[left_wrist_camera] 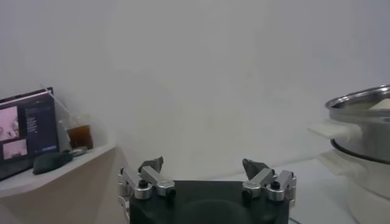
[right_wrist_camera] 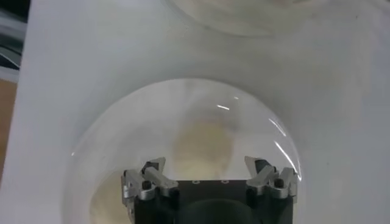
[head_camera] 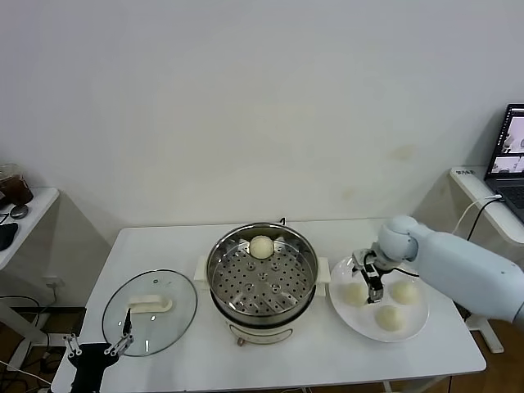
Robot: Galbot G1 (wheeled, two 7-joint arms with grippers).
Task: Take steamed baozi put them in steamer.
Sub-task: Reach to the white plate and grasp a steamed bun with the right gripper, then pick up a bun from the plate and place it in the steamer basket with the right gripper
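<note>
The steamer [head_camera: 262, 282] stands mid-table, a shiny pot on a cream base. One baozi [head_camera: 261, 246] lies on its perforated tray at the far side. Three more baozi sit on a white plate [head_camera: 416, 321] to the right: one on the left [head_camera: 352, 293], one on the right [head_camera: 404, 291], one at the front [head_camera: 388, 318]. My right gripper [head_camera: 371, 278] hangs open just above the plate beside the left bun. In the right wrist view the gripper [right_wrist_camera: 207, 164] is open over a blurred pale bun [right_wrist_camera: 204, 143] on the plate [right_wrist_camera: 122, 140]. My left gripper [head_camera: 98, 354] is parked open at the front left.
A round glass lid [head_camera: 150, 311] with a white handle lies left of the steamer, close to my left gripper [left_wrist_camera: 203, 165]. The steamer's rim shows in the left wrist view [left_wrist_camera: 365, 103]. A side table stands at far left, a laptop [head_camera: 509, 155] at far right.
</note>
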